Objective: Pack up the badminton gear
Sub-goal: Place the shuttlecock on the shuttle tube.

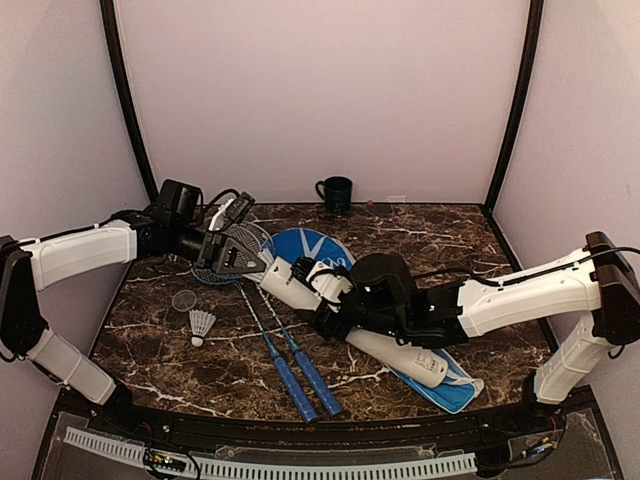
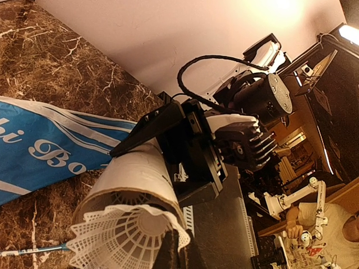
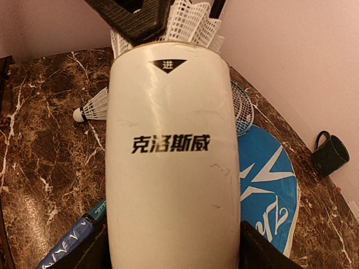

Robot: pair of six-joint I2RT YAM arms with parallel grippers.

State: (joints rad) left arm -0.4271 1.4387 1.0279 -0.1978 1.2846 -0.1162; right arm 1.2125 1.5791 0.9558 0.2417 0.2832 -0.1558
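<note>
My right gripper (image 1: 332, 300) holds the long white tube (image 1: 370, 335), which lies tilted over the blue cover (image 1: 322, 246). In the right wrist view the tube (image 3: 171, 168) fills the space between my fingers (image 3: 78, 253). My left gripper (image 1: 238, 256) is shut on the skirt rim of a white shuttlecock (image 2: 120, 235), which sits partly inside the tube's open mouth (image 2: 134, 179). A second shuttlecock (image 1: 201, 324) lies on the table at the left. Two blue-handled rackets (image 1: 290, 380) lie side by side, heads under the left gripper.
A dark green mug (image 1: 335, 192) stands at the back wall. A clear round lid (image 1: 184, 300) lies beside the loose shuttlecock. The blue cover's far end (image 1: 455, 390) reaches the front right of the marble table (image 1: 430, 240).
</note>
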